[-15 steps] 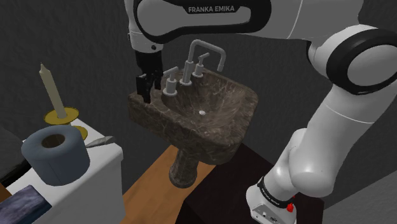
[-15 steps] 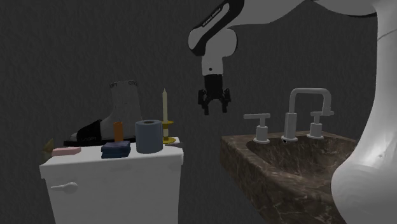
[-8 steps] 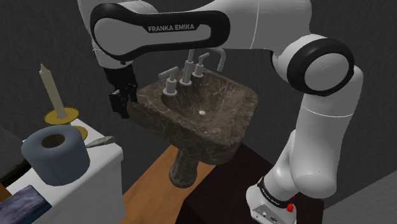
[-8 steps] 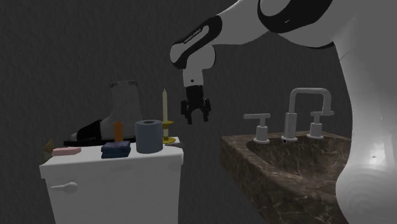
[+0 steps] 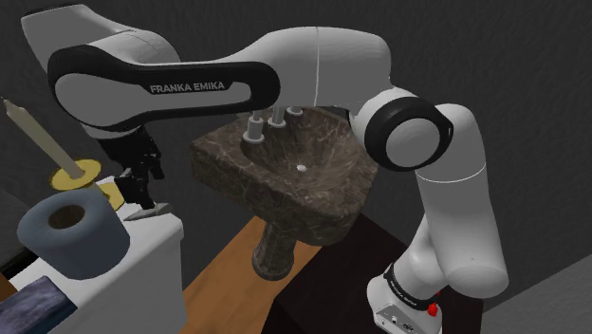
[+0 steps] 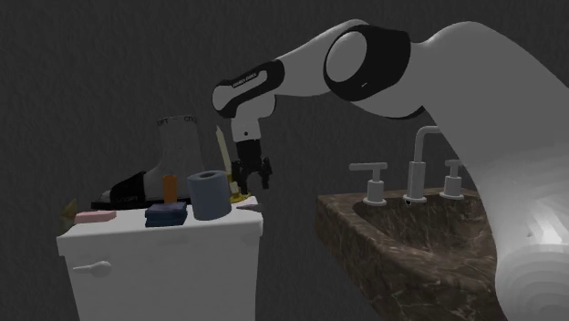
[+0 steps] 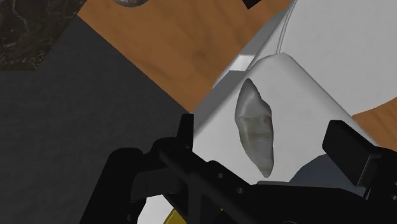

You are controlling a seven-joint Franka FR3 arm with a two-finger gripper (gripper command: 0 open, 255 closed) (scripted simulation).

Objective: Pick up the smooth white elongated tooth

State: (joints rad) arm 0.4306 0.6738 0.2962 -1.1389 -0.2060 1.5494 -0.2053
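A white arm (image 5: 285, 57) reaches across a dark marbled sink (image 5: 294, 190) to a white toilet tank (image 5: 157, 261). On the tank stand a grey-blue paper roll (image 5: 74, 232) and a candle (image 5: 33, 138). The black gripper (image 5: 142, 185) hangs just above the tank's near corner, its fingers wide apart. The pale, elongated tooth (image 7: 256, 133) lies on that corner between the fingers, untouched.
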